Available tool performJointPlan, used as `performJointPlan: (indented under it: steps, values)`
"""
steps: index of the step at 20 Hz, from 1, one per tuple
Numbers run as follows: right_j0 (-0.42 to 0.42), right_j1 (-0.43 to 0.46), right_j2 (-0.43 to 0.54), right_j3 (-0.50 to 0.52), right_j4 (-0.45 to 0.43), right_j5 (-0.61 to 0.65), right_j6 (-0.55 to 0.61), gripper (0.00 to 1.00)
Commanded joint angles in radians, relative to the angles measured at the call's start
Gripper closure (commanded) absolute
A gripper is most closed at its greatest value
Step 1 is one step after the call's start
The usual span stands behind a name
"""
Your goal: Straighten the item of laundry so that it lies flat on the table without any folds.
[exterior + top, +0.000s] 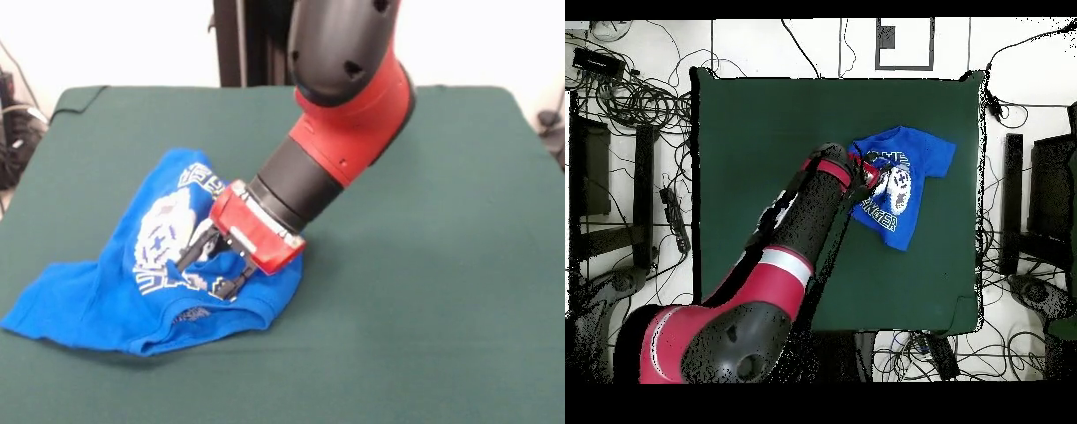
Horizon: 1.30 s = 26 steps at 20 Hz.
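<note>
The item of laundry (106,300) is a bright blue T-shirt lying crumpled on the left part of the green table (424,265), with its white print facing up. One sleeve trails toward the near left and the collar edge is folded at the front. My gripper (210,269) reaches down at a slant onto the shirt's right side, over the print, and its fingers stand open against the fabric. From overhead, the shirt (915,165) lies near the table's (765,130) right edge, with the gripper (869,183) at its left border.
My red and black arm (795,250) crosses the middle of the table diagonally. Cable tangles (635,100) and dark stands (1013,200) surround the table on the floor. A black column (238,44) rises behind the far edge.
</note>
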Motion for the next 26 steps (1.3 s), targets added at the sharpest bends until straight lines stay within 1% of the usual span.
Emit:
performJointPlan:
  steps: [1,2,4,5,6,7,9,13,17,21,23,26]
  values:
    - [-0.277,-0.112,0.667,0.186,0.227,-0.002,-0.324,0.0]
    - [-0.278,-0.126,0.674,0.204,0.234,0.012,-0.311,0.0]
    - [-0.312,-0.146,0.731,0.239,0.28,0.079,-0.307,0.0]
    - [-0.312,-0.152,0.734,0.246,0.285,0.088,-0.289,0.0]
    - [-0.336,-0.162,0.769,0.27,0.316,0.116,-0.281,0.0]
    - [-0.347,-0.165,0.788,0.282,0.33,0.127,-0.27,0.0]
    - [-0.39,-0.166,0.854,0.322,0.392,0.144,-0.229,0.0]
    - [-0.445,-0.157,0.937,0.376,0.499,0.162,-0.137,0.0]
    - [-0.455,-0.152,0.955,0.39,0.534,0.14,-0.093,0.0]
    - [-0.452,-0.155,0.949,0.407,0.55,0.069,-0.037,0.0]
    - [-0.434,-0.16,0.927,0.413,0.56,0.019,0.019,0.0]
    - [-0.375,-0.168,0.858,0.393,0.592,0.024,0.116,0.0]
